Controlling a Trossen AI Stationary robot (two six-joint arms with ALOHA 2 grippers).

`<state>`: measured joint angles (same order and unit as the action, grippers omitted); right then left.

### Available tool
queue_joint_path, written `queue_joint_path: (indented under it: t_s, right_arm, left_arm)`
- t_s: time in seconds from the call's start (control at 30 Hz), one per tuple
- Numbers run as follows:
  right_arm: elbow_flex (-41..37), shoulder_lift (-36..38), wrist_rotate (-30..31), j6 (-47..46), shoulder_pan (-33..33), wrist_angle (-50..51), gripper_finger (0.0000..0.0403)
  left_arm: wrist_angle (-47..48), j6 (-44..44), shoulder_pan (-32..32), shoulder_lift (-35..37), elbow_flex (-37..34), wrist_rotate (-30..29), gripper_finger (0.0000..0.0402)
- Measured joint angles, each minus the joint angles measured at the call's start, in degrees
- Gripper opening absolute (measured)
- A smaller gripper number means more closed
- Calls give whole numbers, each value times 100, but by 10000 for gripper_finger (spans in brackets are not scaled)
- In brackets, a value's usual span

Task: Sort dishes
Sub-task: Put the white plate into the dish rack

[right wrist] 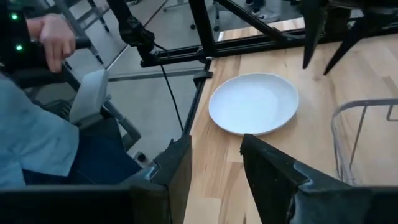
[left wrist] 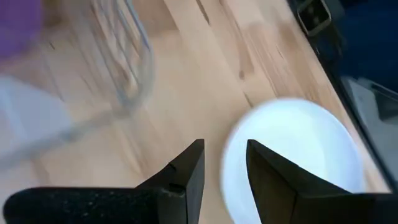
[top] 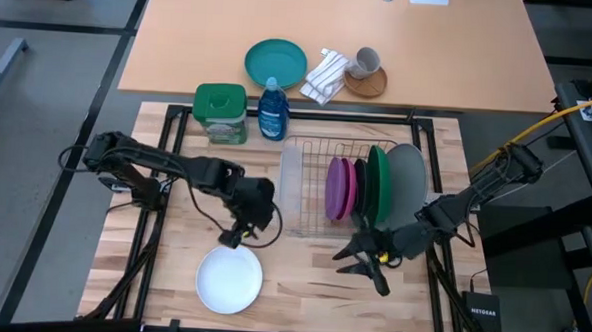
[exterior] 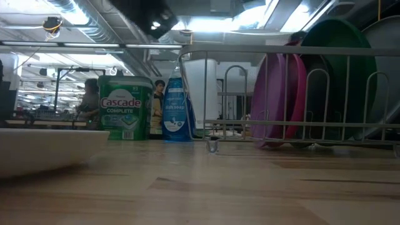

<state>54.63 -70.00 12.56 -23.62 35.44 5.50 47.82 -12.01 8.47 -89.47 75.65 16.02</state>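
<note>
A white plate (top: 229, 280) lies flat on the wooden table near its front edge; it also shows in the left wrist view (left wrist: 292, 155), the right wrist view (right wrist: 254, 102) and the low view (exterior: 44, 150). My left gripper (top: 235, 238) hangs open just beyond the plate's far rim, with nothing between its fingers (left wrist: 224, 152). A wire dish rack (top: 312, 152) holds plates on edge: magenta (top: 337, 188), green (top: 377, 185) and light grey (top: 407, 186). My right gripper (top: 357, 267) stands open in front of the rack, pointing toward the white plate, and holds nothing (right wrist: 216, 140).
A green-lidded Cascade tub (top: 221, 113) and a blue bottle (top: 272, 110) stand left of the rack at the far side. On the far table lie a teal plate (top: 276, 62), a cloth (top: 325, 75) and a mug (top: 367, 61). A person (right wrist: 37, 124) sits beyond the table's front edge.
</note>
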Motion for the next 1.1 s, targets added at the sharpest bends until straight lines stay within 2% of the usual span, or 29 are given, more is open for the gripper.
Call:
queue_joint_path:
  t_s: [0.17, 0.3, 0.57, 1.1]
  right_arm:
    - [0, 0, 595, 36, 333, 44, 147]
    - [0, 0, 892, 38, 556, 63, 147]
    - [0, 0, 893, 38, 698, 69, 147]
    - [0, -2, 909, 145, 695, 82, 147]
  left_arm:
    - [76, 396, 262, -45, -332, -20, 107]
    - [-320, 580, 373, -71, -838, -24, 107]
    - [-1320, 817, 378, -76, -1792, -28, 107]
    - [-2057, 1062, 378, -191, -2908, -15, 107]
